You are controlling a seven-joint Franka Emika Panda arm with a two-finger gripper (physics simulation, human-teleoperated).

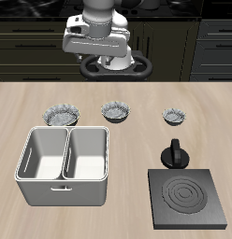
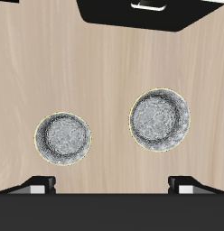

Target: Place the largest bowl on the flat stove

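The largest bowl is a grey-white ruffled bowl standing on the table just behind the grey bin; the wrist view shows it from above. The flat stove is a dark square plate with ring marks near the table's front edge, with its black knob behind it. My gripper hangs high over the back of the table, farther back than the row of bowls. It is open, its fingertips wide apart with nothing between them.
Two smaller ruffled bowls stand in the same row, one in the middle and one behind the stove's knob. The grey two-compartment bin sits in front of the largest bowl, and the wrist view catches its edge.
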